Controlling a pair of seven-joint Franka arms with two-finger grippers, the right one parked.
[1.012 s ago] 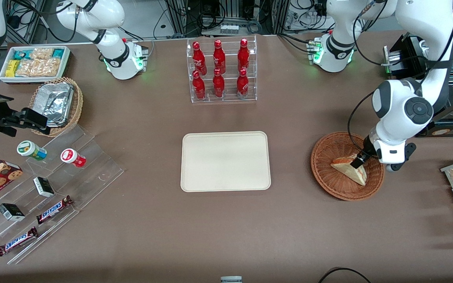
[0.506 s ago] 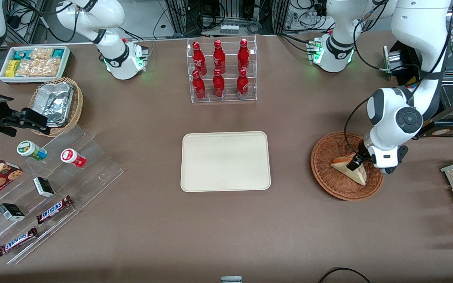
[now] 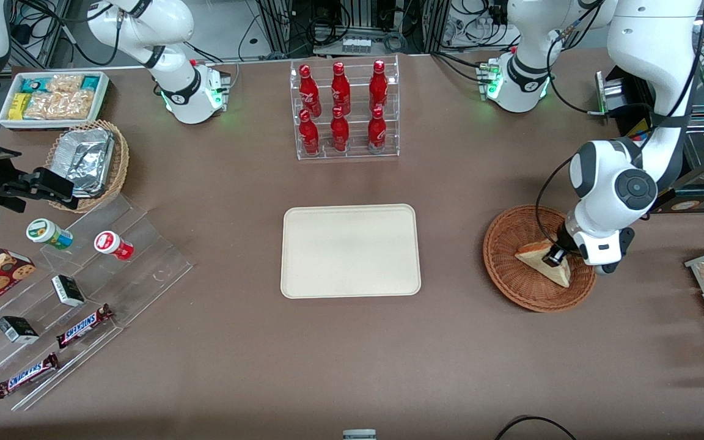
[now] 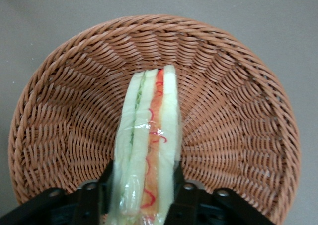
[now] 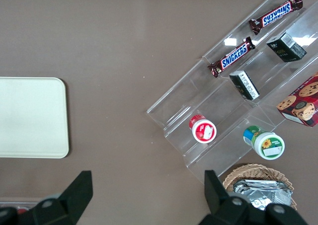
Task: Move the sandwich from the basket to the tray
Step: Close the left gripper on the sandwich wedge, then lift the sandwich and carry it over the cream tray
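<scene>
Sandwich, a triangular wedge of pale white bread with red and green filling (image 3: 541, 264), lies inside the round reddish-brown woven wicker basket (image 3: 511, 278) toward the working arm's end of the table. In the front view its long axis runs diagonally, with one corner toward the flat cream-white rectangular tray (image 3: 351, 250) and another toward the front camera. In the left wrist view the filling edge (image 4: 149, 150) faces the camera and the wedge extends straight away from the fingers. The left arm's black two-finger gripper (image 3: 553, 257) is down in the basket, one finger (image 4: 107, 185) pressed on each bread face, clamped on the sandwich. The tray sits well apart from the basket with bare brown table (image 3: 450, 256) between them. A clear acrylic rack of red bottles (image 3: 344, 110) stands farther from the front camera than the tray.
</scene>
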